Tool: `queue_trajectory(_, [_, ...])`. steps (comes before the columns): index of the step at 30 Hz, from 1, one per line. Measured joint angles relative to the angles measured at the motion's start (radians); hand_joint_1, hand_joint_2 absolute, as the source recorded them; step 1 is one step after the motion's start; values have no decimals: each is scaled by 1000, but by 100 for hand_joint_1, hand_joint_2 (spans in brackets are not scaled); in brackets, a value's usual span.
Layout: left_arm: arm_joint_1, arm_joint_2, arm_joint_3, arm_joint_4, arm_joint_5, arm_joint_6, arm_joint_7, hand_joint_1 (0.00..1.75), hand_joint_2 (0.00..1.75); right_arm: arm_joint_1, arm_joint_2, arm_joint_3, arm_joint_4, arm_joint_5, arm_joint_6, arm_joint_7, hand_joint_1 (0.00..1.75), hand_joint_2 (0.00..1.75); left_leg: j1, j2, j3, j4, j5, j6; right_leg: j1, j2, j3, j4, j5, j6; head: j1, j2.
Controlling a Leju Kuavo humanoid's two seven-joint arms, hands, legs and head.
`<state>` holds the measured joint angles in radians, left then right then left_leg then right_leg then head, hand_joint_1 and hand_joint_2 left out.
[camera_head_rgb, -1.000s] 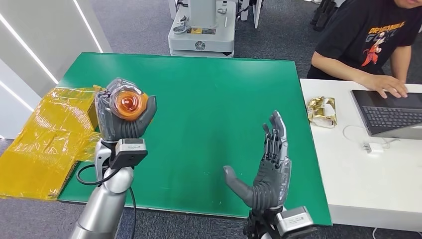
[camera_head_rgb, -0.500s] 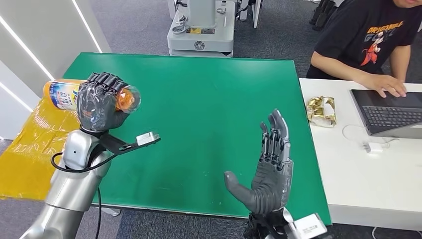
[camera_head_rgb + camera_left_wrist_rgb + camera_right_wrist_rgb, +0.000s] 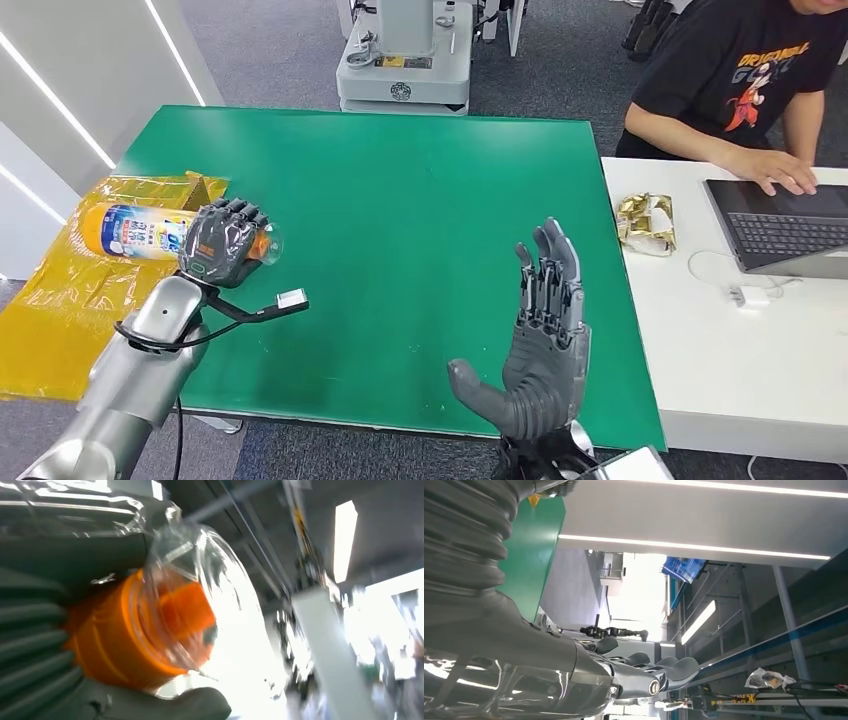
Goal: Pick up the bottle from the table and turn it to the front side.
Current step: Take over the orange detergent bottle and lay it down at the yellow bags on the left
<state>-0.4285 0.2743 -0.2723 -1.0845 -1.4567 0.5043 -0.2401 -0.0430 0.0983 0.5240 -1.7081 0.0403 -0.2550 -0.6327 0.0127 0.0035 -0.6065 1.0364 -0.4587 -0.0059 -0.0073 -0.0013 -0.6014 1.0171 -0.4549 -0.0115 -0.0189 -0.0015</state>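
The left hand (image 3: 224, 245) clamped the bottle (image 3: 135, 230) over the worktop's (image 3: 420, 200) nine-o'clock edge, long axis lying three-to-nine (cap toward three); the right hand (image 3: 540, 345), fingers apart, held nothing.

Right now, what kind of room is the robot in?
Probably a robot lab or test room inside an office. There is a green table for practice, another machine's grey base on the carpet behind it, and a person typing on a laptop at a white desk beside it.
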Motion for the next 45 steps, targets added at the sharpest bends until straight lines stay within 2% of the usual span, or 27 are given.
queue_trajectory(4, [-29, 11, -15, 137, 1, -55, -9, 175, 175, 11, -1, -6, -12, 8, 11, -4, 0, 175, 0, 0, 0, 0, 0, 0, 0, 0, -1, 0, 0, 0, 0, 0])
queue_trajectory(8, [-87, 14, -19, 281, 52, -64, -20, 175, 175, 21, -2, -14, -22, 11, 13, 2, 0, 175, 0, 0, 0, 0, 0, 0, 0, 0, -1, 0, 0, 0, 0, 0])
queue_trajectory(13, [-130, 21, -20, 388, 59, -100, -23, 175, 175, 27, -2, -20, -22, 12, 13, 2, 0, 175, 0, 0, -1, 0, 0, 0, 0, 0, -1, 0, 0, 0, 0, 0])
queue_trajectory(17, [-149, 26, -22, 448, 69, -134, -11, 175, 175, 32, -2, -24, -21, 10, 14, 1, 0, 175, 0, 1, -1, 0, 0, 0, 0, 0, -1, 0, 0, 0, 0, 0])
queue_trajectory(30, [-144, 41, -23, 510, 83, -125, -9, 171, 175, 33, -2, -27, 3, -2, 28, 1, 0, 175, 0, 0, -1, 0, 0, 0, 0, 0, 0, 0, 0, 0, 0, 0])
queue_trajectory(34, [-144, 41, -24, 517, 79, -121, -11, 1, 175, 32, -2, -27, 8, -2, 26, 1, 0, 175, 0, 0, -1, 0, 0, 0, 0, 0, 0, 0, 0, 0, 0, 0])
queue_trajectory(40, [-152, 32, -31, 525, 63, -132, -12, 0, 175, 30, -2, -27, 20, -3, 14, 1, 0, 175, 0, 0, 0, 0, 0, 0, 0, 0, 0, 0, 0, 0, 0, 0])
queue_trajectory(45, [-155, 27, -40, 526, 62, -104, -20, 0, 175, 27, -2, -25, 32, -11, 13, 0, 0, 175, 0, 0, 0, 0, 0, 0, 0, 0, 0, 0, 0, 0, 0, 0])
